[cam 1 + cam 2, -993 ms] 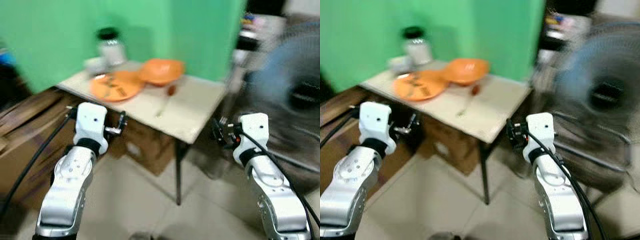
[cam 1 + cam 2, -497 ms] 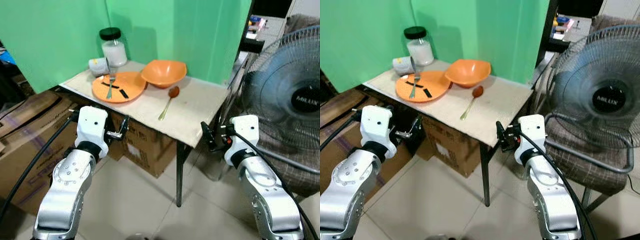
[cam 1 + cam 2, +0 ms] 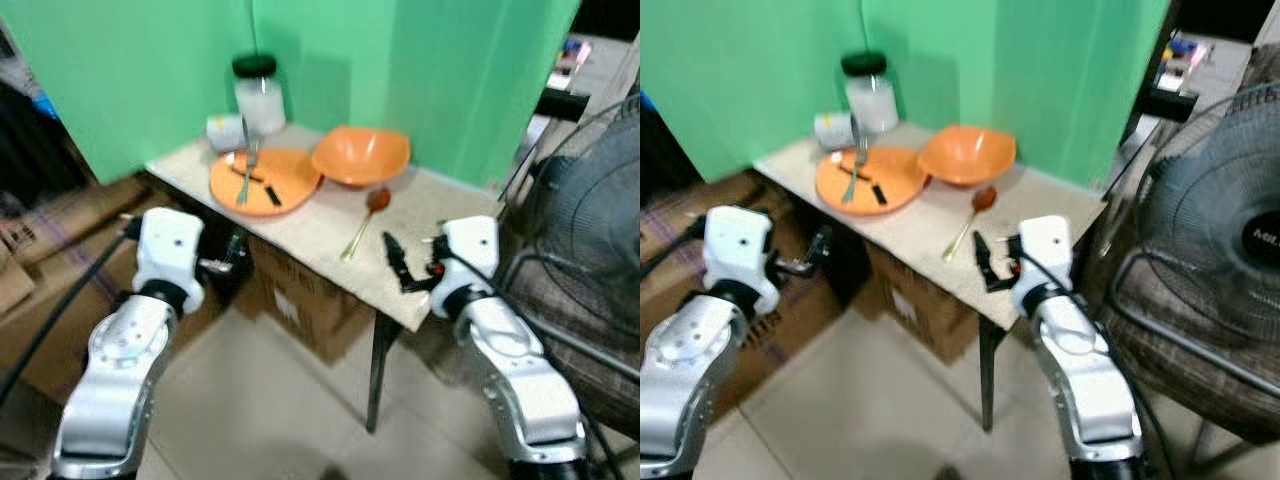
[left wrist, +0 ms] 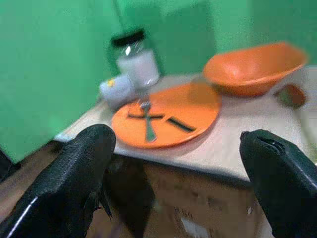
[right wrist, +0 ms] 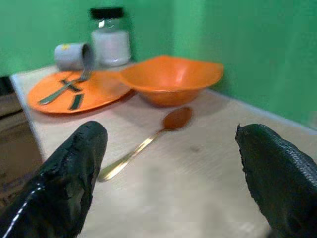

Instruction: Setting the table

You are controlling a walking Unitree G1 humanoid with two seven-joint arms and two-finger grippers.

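Right gripper point(image 5: 168, 163) open | spoon point(image 5: 148, 136): gold handle, brown bowl

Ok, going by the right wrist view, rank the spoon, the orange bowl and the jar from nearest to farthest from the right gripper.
From the right gripper, open over the table's near edge:
1. Spoon, lying on the tabletop just ahead of the fingers.
2. Orange bowl, behind the spoon's head.
3. Jar, at the back by the green wall, beside the tipped cup.
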